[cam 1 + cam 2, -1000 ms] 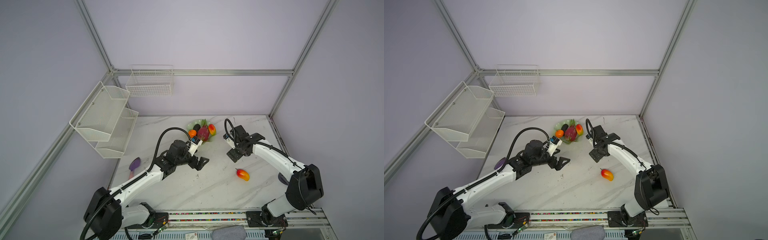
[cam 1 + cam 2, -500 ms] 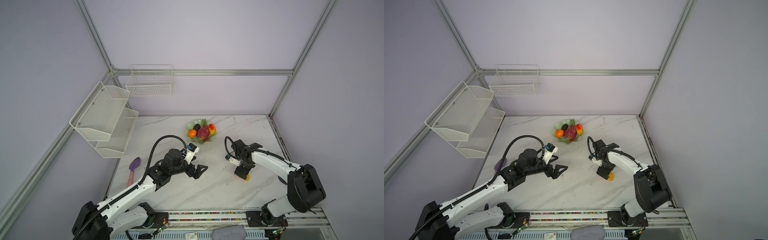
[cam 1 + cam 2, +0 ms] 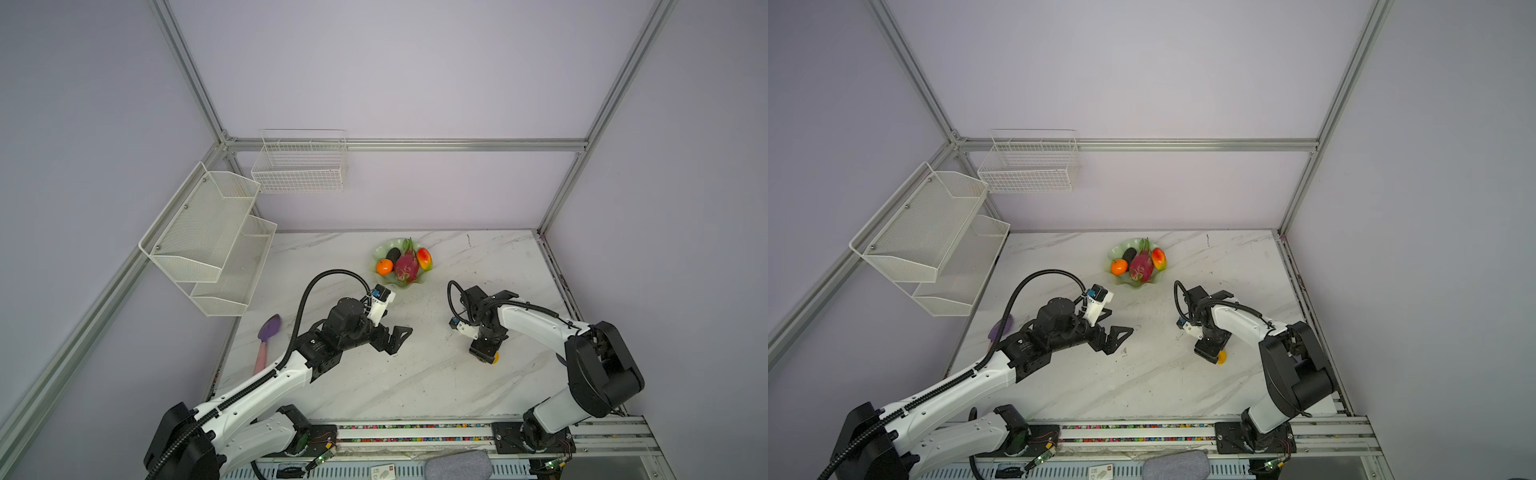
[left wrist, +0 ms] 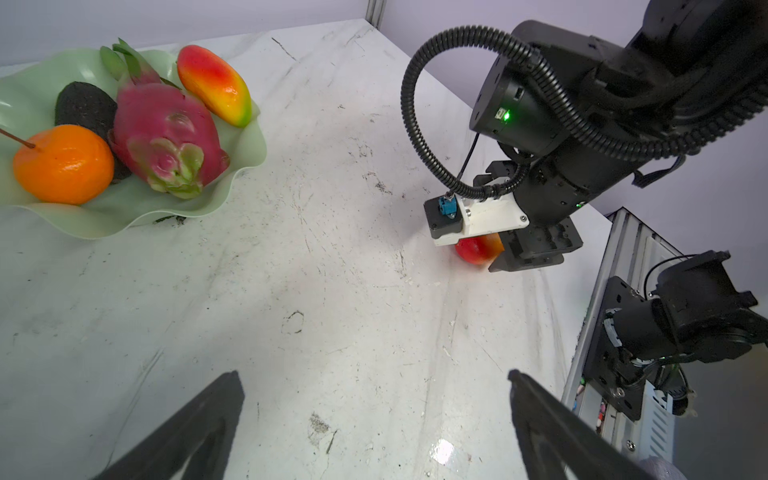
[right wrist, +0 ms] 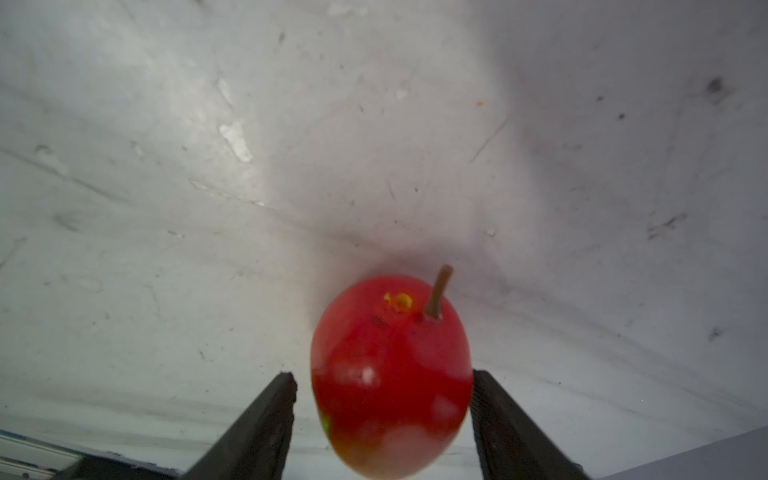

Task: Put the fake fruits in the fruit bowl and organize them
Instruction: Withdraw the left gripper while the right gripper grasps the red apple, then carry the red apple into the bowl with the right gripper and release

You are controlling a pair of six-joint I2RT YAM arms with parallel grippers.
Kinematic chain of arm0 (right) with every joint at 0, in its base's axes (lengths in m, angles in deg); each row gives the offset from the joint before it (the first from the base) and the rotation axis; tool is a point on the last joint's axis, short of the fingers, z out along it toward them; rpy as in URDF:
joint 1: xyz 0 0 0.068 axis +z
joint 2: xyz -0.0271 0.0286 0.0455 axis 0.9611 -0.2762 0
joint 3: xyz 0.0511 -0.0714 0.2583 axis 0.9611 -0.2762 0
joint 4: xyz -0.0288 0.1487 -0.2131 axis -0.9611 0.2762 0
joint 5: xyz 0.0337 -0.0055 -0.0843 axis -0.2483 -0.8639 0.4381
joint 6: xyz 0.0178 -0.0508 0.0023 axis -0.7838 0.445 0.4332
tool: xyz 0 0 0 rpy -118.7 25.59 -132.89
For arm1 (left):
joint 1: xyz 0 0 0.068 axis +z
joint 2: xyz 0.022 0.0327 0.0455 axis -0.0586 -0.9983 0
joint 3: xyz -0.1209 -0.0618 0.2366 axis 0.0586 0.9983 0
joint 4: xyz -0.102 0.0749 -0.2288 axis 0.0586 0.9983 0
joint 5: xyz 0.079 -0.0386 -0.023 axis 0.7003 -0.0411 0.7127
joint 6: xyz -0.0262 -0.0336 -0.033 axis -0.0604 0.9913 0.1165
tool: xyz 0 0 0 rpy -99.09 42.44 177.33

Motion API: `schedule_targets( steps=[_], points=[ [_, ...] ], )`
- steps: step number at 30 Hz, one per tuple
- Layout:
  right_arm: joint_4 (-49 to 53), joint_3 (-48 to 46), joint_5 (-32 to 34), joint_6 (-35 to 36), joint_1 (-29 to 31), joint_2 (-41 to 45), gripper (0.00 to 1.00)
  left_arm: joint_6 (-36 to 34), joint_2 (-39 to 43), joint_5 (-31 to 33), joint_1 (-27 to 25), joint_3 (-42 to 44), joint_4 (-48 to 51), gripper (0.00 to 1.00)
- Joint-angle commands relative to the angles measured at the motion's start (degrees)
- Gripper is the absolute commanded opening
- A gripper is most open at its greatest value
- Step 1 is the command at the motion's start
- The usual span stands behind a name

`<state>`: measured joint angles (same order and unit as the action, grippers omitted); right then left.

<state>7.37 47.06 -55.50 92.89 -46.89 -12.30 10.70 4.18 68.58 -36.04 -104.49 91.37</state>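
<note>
The mint-green fruit bowl [image 3: 405,284] [image 3: 1138,284] [image 4: 124,216] at the back of the table holds a dragon fruit [image 3: 406,266], an orange [image 3: 384,267], a black avocado [image 3: 393,254] and a red-yellow mango [image 3: 424,258]. Another mango [image 5: 390,374] [image 4: 478,249] [image 3: 494,358] lies on the table at the right. My right gripper [image 5: 382,376] [image 3: 484,357] is down over it with its jaws on either side. One finger touches the mango and a small gap shows at the other. My left gripper [image 4: 372,374] [image 3: 397,340] hovers wide open and empty over the middle of the table.
A purple-bladed, pink-handled trowel [image 3: 266,336] lies at the table's left edge beside my left arm. White wire baskets [image 3: 212,237] [image 3: 299,162] hang on the left and back walls. A metal rail [image 3: 415,432] runs along the front edge.
My right gripper came forward and down from near the bowl onto the loose mango, and its jaws narrowed around it. My left arm drew back from the bowl toward the table's middle.
</note>
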Motion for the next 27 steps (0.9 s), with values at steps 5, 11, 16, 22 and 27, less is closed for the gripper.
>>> schedule_targets(
  steps=[5, 11, 16, 22, 27],
  points=[
    [-0.21, 0.90, -1.67, 1.88, 0.44, -2.85, 0.42, -0.54, 4.36, 8.36, -0.07, 1.78, 0.77, 1.00],
    [-0.49, 15.97, -4.54, 5.75, 1.48, -3.99, 0.22, 1.26, 7.91, 18.85, 0.41, 1.76, 3.14, 1.00],
    [-10.49, 27.39, -3.82, 9.86, 7.98, -6.62, 0.30, 2.04, 5.59, 21.35, 1.49, -1.49, 5.56, 1.00],
    [-13.41, 41.95, -0.68, 15.94, 9.27, -19.88, 0.29, 4.98, 3.25, 22.39, 3.22, -5.49, 6.39, 1.00],
    [-18.41, 44.87, 2.82, 16.83, 9.14, -25.81, 0.28, 6.85, 4.07, 22.39, 4.32, -5.80, 6.37, 1.00]
  ],
)
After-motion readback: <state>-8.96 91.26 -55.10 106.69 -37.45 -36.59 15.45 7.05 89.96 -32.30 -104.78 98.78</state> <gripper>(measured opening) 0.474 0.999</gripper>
